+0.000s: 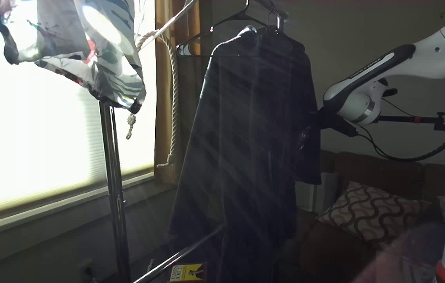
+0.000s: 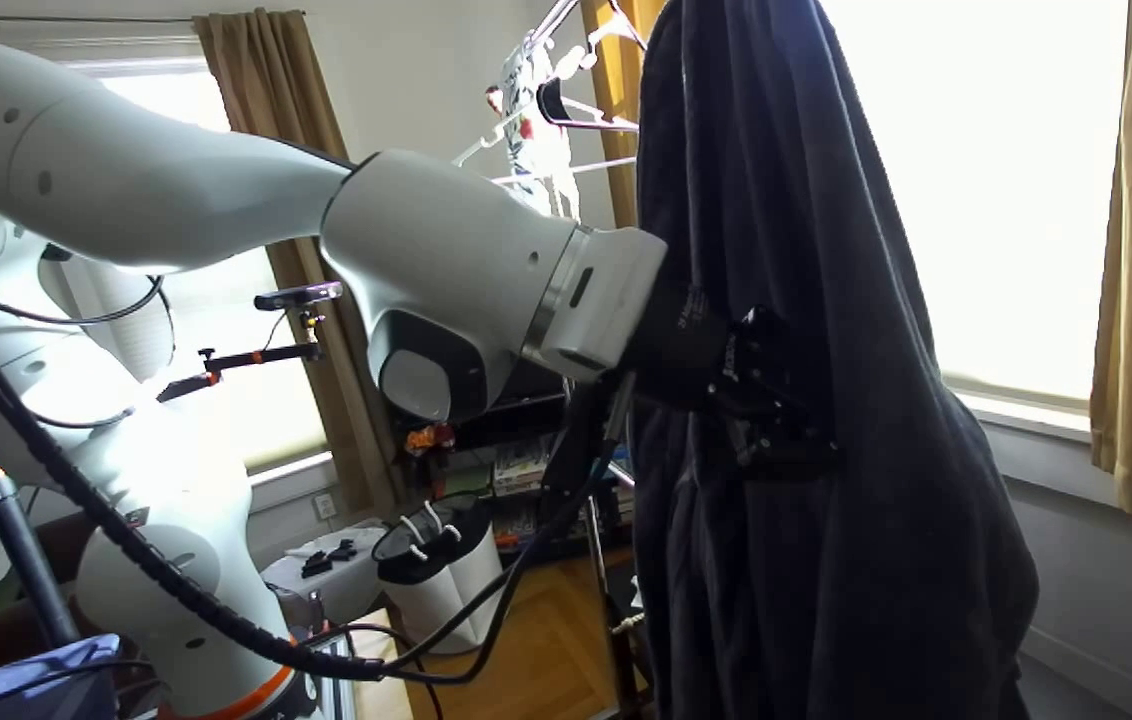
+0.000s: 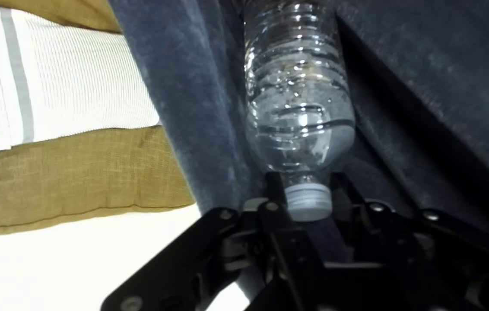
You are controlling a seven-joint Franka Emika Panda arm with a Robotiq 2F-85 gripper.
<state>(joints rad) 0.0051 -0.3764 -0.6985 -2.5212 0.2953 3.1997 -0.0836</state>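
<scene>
one clear plastic bottle (image 3: 300, 86), caught at the neck by the gripper (image 3: 308, 186) in the middle of the wrist view. runs on from there toward the top of that frame, long axis nearly vertical in the view and almost in line with the fingers (image 3: 275, 188), cap (image 3: 309, 203) nearest, base cut off by the upper edge. pinched from both sides, with no more than the neck's width left between. appears in an exterior view, most likely, as little more than a faint glint just right of the middle, against the dark garment (image 1: 254, 137). backed in the wrist view by dark blue folds; cannot tell whether touching the cloth or a little clear of it. looks see-through and glossy, ringed with ribs along the body, rounding in at the shoulder; whitish at the cap, no label visible. hard to tell whether empty or part full.
</scene>
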